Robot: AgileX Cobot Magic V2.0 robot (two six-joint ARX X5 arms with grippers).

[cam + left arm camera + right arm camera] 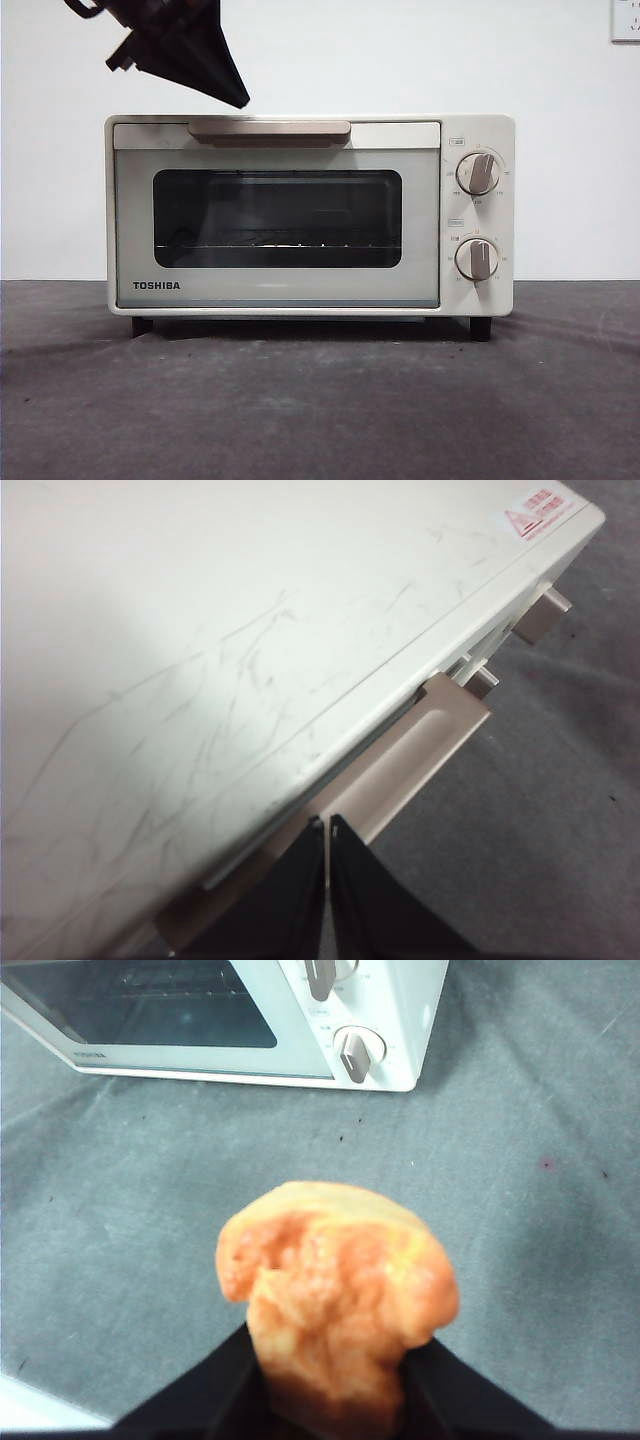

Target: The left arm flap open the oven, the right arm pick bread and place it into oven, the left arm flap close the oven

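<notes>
The oven [310, 215] — "TOSHIBA" printed low on its shut door — stands on the grey desk [320, 400]. The left gripper [327, 825] hovers just above the door's beige handle [269, 128], jaws pressed together. The right gripper [335, 1360] clamps the bread [335, 1280] — out in front of the oven.

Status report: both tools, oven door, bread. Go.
Left tool shut, at the oven's handle. Door closed. Right tool holds bread above the cloth, out front. Nothing blocking the door.
</notes>
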